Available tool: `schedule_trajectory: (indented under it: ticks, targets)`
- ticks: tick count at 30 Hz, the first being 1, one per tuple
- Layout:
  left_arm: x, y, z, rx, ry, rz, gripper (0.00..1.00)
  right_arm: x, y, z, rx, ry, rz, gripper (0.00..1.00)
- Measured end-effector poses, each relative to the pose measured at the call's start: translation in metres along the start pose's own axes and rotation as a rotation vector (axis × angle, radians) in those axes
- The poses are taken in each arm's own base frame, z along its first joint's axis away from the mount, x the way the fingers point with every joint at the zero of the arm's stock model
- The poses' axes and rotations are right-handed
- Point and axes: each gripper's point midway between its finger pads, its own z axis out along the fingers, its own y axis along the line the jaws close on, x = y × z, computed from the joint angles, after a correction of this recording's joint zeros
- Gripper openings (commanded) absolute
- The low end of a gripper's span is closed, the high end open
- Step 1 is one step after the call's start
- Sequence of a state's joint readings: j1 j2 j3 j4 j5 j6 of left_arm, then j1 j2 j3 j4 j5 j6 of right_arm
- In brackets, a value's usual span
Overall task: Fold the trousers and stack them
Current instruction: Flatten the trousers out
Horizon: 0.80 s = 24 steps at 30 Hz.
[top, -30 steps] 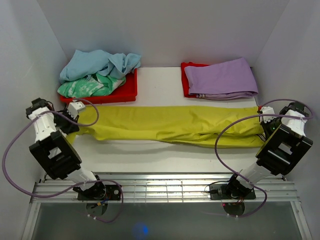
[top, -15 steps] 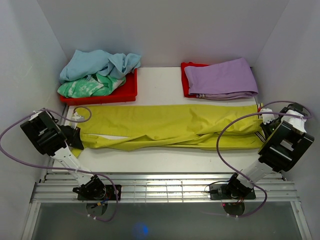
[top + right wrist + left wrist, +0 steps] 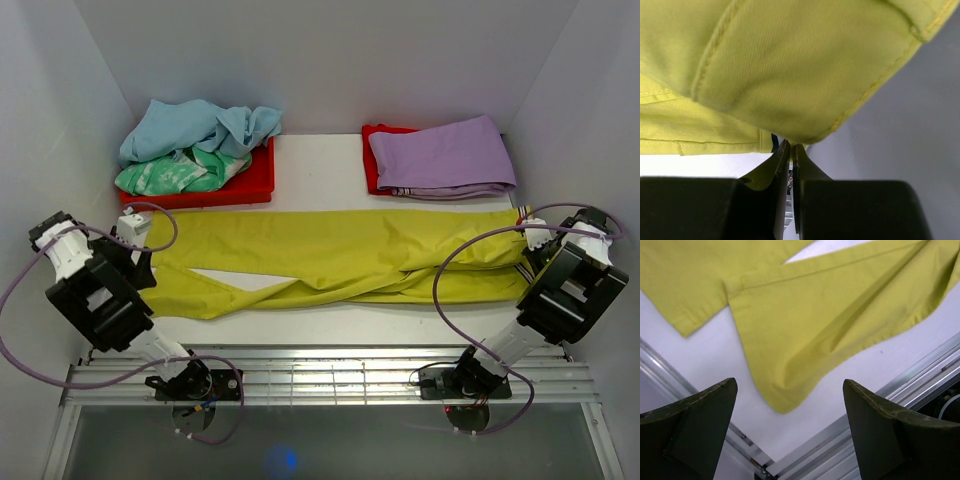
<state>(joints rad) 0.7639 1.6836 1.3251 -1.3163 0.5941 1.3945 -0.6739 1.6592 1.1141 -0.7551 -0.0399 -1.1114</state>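
Jaws on the right arm are pinching shut on the right end of the yellow trousers (image 3: 340, 255); the right wrist view is showing a stitched edge of the cloth (image 3: 790, 60) running down into the closed tips. Jaws on the left arm are standing wide open and holding nothing, their two fingers (image 3: 690, 430) hanging above the table (image 3: 320, 325) with a loose leg end (image 3: 785, 390) lying just ahead of them.

The trousers are lying lengthwise across the middle of the table, and at the left end the two legs are splaying apart, the nearer one (image 3: 200, 300) drifting toward the front rail. A folded purple garment (image 3: 440, 155) is sitting at the rear right, probably marking the stack, and a red tray (image 3: 255, 185) of crumpled clothes is waiting at the rear left.

Judging by this, the garment is being laid straight before folding. To do that well, the left jaws should be coming down squarely over the stray leg's hem, taking in the full thickness of cloth. Then they should be drawing it up onto the other leg while the right side is holding light tension, so no crease is being trapped underneath.
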Motion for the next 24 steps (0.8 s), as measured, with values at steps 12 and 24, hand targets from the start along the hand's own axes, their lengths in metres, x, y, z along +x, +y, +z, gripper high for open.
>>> schedule_trajectory:
  ticks: [12,24]
  targets:
    - [0.069,-0.047,0.019,-0.091,0.008,0.319,0.98,-0.002,0.001,-0.002,0.001,-0.010,0.000,0.08]
    - [0.092,-0.047,0.055,-0.142,0.024,0.422,0.33,-0.003,0.001,-0.005,0.005,-0.017,0.003,0.08]
